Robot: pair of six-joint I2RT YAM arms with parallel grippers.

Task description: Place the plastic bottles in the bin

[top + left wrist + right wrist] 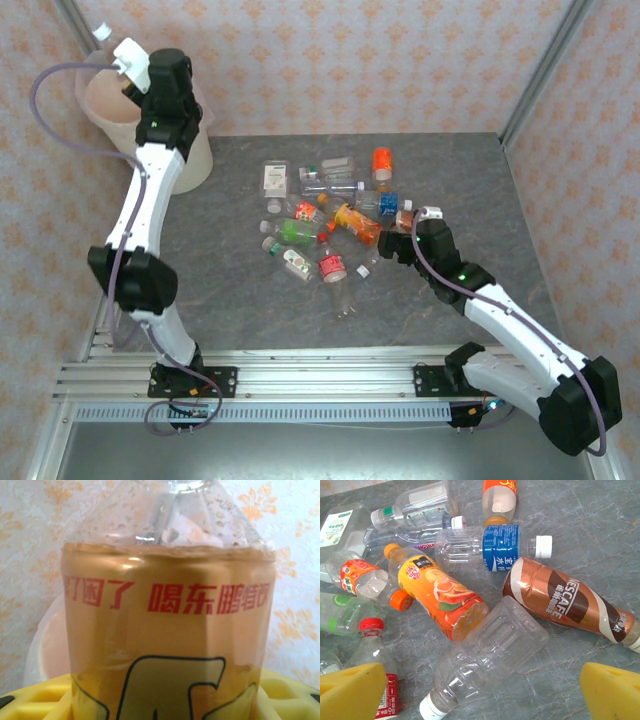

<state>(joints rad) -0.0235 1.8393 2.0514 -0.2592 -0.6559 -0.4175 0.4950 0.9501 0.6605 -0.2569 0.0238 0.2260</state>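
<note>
Firstly, at the far left, the left gripper (135, 68) is clenched on a gold-labelled bottle (167, 630) and holds it above the bin (197, 165), at the far left corner of the grey table (480, 180). The other plastic bottles (330, 220) lie in a loose heap in the middle of the table. To the right, the right gripper (482, 695) hangs released over a clear bottle (490, 650), beside a brown Nescafe bottle (565, 600).
</note>
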